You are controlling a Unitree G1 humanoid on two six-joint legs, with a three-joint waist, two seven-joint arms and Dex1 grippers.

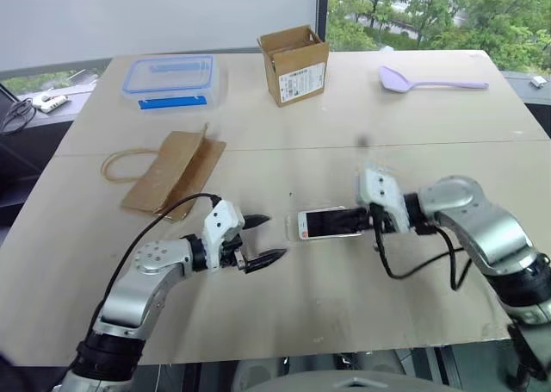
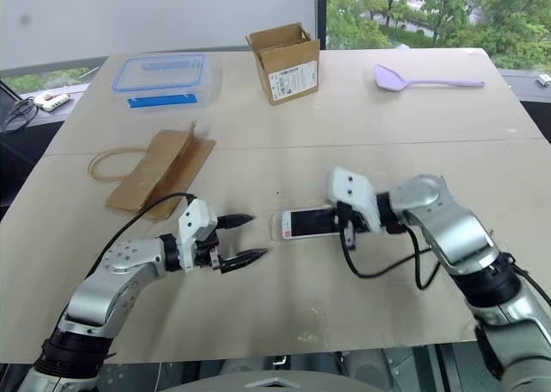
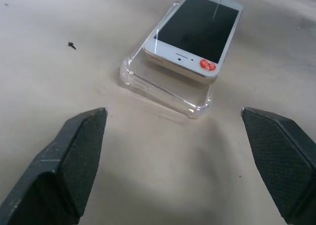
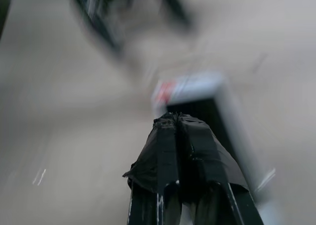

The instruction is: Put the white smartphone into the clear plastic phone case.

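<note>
At frame centre the white smartphone (image 3: 195,33) lies only partly seated in the clear plastic phone case (image 3: 163,89), one end still riding up, left gripper (image 1: 263,239) jaws apart, right gripper (image 2: 346,221) jaws together above it.

Silver-grey rounded arm shells are seen, with white wrist housings and black cables looped alongside. Each claw, left (image 1: 261,239) and right (image 4: 178,123), is formed of two black pointed fingers.
</note>
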